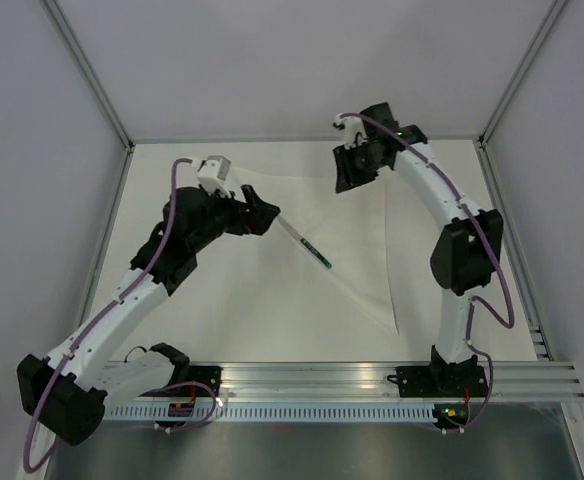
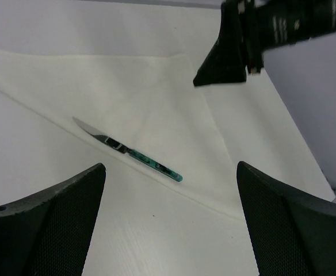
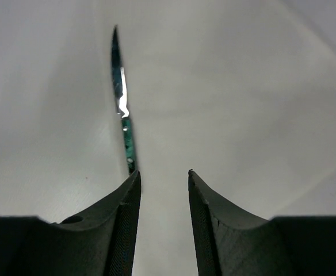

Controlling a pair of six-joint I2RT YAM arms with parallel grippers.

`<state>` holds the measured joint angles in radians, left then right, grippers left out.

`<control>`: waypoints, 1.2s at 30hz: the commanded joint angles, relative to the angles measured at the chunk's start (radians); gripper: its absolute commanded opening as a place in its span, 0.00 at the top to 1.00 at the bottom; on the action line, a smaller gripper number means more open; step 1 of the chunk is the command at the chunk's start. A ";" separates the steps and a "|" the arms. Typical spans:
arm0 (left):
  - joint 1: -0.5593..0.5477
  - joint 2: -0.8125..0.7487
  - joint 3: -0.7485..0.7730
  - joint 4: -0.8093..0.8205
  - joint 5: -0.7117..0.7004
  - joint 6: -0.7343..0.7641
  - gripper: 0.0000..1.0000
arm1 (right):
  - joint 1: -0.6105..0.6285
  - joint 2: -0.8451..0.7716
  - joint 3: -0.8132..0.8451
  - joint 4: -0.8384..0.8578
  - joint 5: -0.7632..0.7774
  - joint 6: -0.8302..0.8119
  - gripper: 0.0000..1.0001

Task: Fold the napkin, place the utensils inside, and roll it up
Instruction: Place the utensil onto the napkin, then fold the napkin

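The white napkin (image 1: 362, 240) lies folded into a triangle on the table, its long folded edge running from back left to front right. One utensil, a knife (image 1: 307, 247) with a teal-green handle, rests on the napkin along that edge. My left gripper (image 1: 265, 215) hovers at the knife's blade end, wide open and empty. In the left wrist view the knife (image 2: 133, 152) lies ahead of the open left gripper (image 2: 171, 167) on the napkin (image 2: 156, 103). My right gripper (image 1: 350, 175) hangs over the napkin's back corner. In the right wrist view the right gripper (image 3: 163, 172) is open and empty, the knife (image 3: 123, 115) beyond its left finger.
The white table (image 1: 232, 320) is boxed in by grey walls with metal corner posts (image 1: 87, 70). An aluminium rail (image 1: 312, 380) carrying both arm bases runs along the near edge. The right gripper (image 2: 231, 54) also shows at the top of the left wrist view.
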<state>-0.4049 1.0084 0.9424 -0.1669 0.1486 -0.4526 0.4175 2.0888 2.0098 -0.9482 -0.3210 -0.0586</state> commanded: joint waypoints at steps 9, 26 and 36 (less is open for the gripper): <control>-0.561 0.175 -0.278 0.691 -0.237 0.449 0.01 | -0.411 -0.466 -0.466 0.258 -0.006 0.040 0.53; -0.966 0.852 -0.226 1.258 -0.328 0.859 0.00 | -0.480 -0.515 -0.546 0.325 0.000 0.040 0.53; -1.042 0.996 -0.117 1.172 -0.302 0.959 0.09 | -0.482 -0.521 -0.566 0.339 -0.006 0.040 0.54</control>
<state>-1.4334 1.9816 0.7929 0.9672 -0.1684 0.4316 -0.0620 1.6054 1.4467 -0.6426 -0.3214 -0.0292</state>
